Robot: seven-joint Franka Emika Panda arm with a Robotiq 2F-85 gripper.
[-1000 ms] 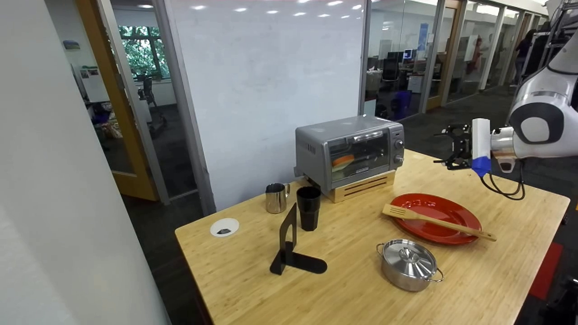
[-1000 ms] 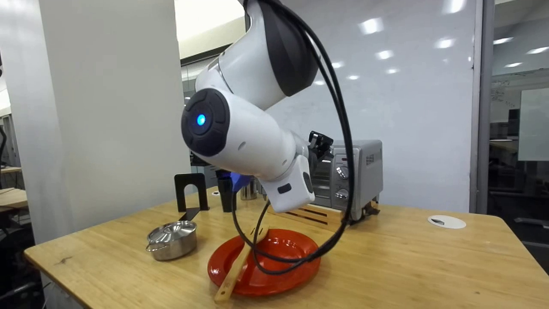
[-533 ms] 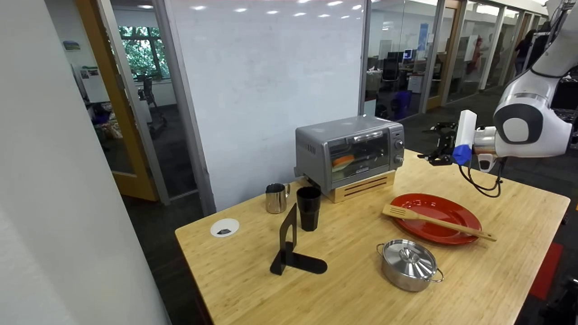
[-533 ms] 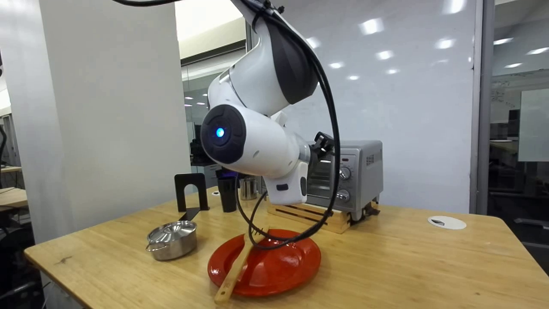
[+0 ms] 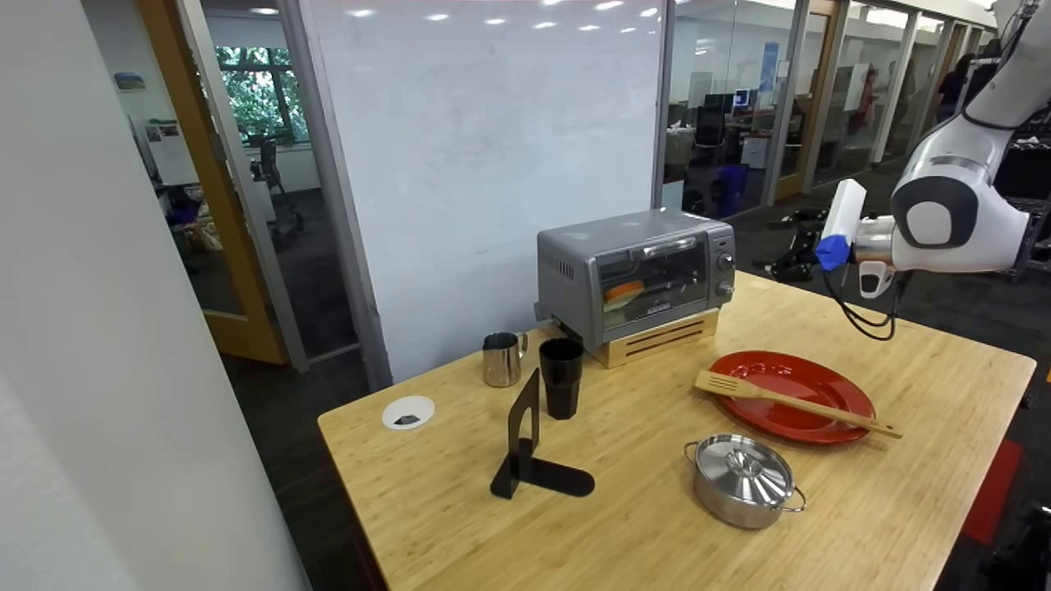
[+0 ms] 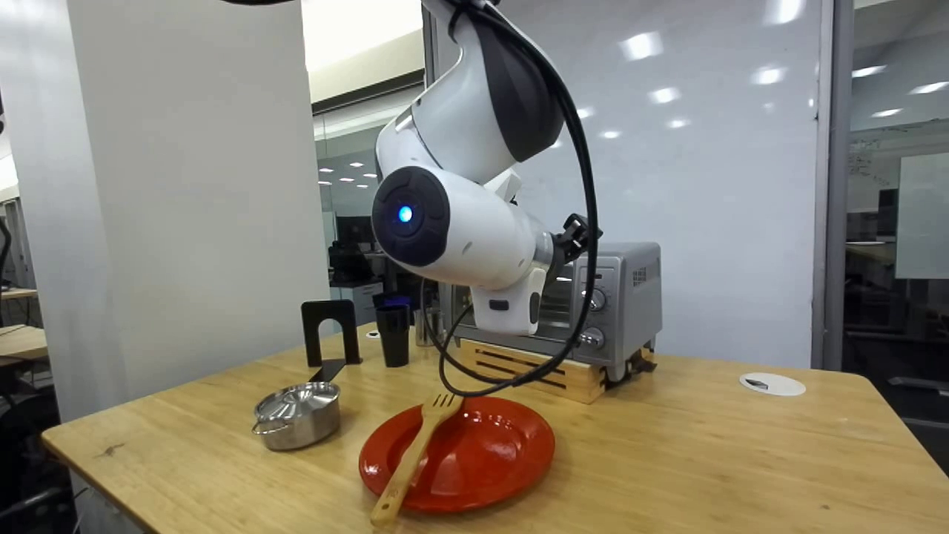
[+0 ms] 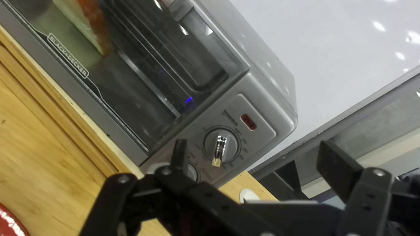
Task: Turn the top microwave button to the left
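Right now my pincer [image 7: 254, 155] is released, its two fingers spread wide, and I have it in mid-air off the knob end of the toaster oven [image 5: 566, 267], apart from it. The top knob [image 7: 220, 146] sits on the oven's control panel [image 7: 226, 101], beside the glass door [image 7: 141, 65] and above the lower knob [image 7: 193, 172], which a finger partly covers in my wrist view. A red indicator [image 7: 248, 122] is set just by that top knob. Under the oven I see a slotted wooden stand [image 5: 661, 338] resting on the counter [image 5: 640, 525]. A red plate [image 5: 809, 377] lies out in front of the oven, with a wooden spatula [image 5: 796, 402] across it, slotted head at the end nearer the oven; a lidded steel pot [image 5: 743, 484] stands farther out from the oven than the plate. Near the oven's end away from the knobs are a black cup [image 5: 562, 382], a metal pitcher [image 5: 502, 363] and, farther off, a black bookend [image 5: 525, 466].
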